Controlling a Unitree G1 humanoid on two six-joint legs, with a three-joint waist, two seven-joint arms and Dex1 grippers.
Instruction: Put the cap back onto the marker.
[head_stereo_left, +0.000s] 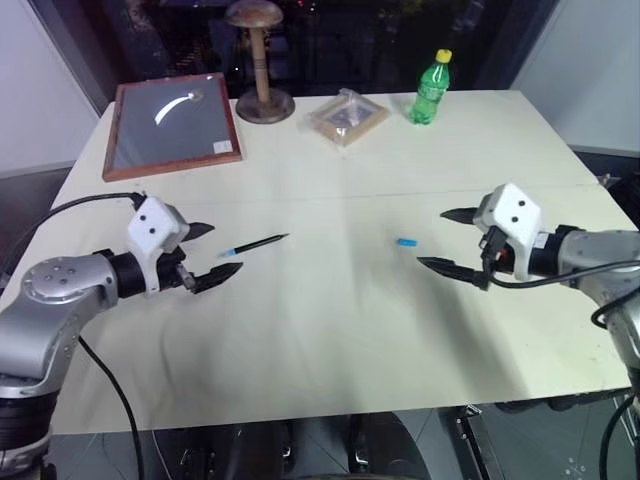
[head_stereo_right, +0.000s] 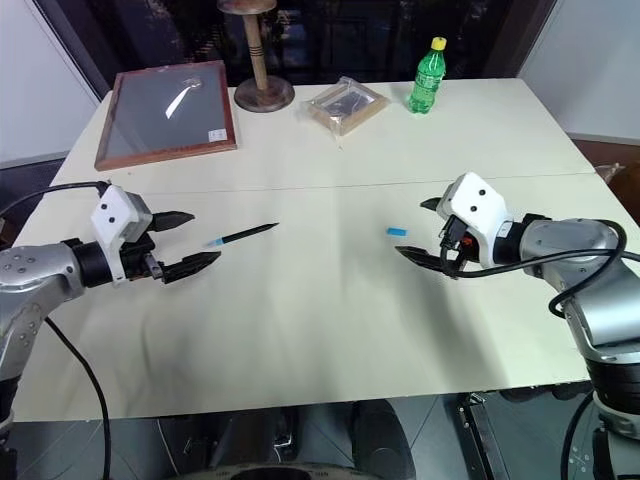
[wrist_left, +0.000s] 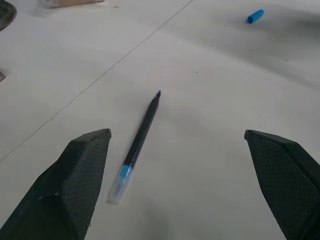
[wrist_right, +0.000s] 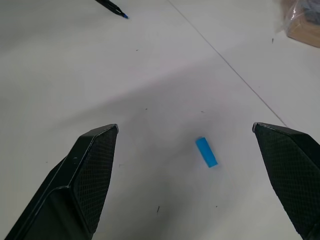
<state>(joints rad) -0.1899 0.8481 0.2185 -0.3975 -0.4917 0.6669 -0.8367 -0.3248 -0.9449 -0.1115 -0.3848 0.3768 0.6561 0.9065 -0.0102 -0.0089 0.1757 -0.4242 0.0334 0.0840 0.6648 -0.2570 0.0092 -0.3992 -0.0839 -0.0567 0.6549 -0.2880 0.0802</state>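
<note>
1. L gripper (head_stereo_left: 207, 253) was wide open, empty; marker (head_stereo_left: 255, 243) lay on table (head_stereo_left: 330, 330) just ahead, long axis tip-away.
2. R gripper (head_stereo_left: 448, 240) was wide open, empty; cap (head_stereo_left: 405, 242) lay just ahead, nearer R.

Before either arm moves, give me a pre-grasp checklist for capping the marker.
1. Left gripper open: ok, fingers spread wide.
2. Right gripper open: ok, fingers spread wide.
3. Marker free to grasp: ok, it lies flat on the table in front of the left gripper, nothing touching it.
4. Cap free to grasp: ok, it lies alone on the table in front of the right gripper.
5. Cap on marker: not ok, they lie well apart.
6. Which end of the cap is open: cannot tell.
</note>
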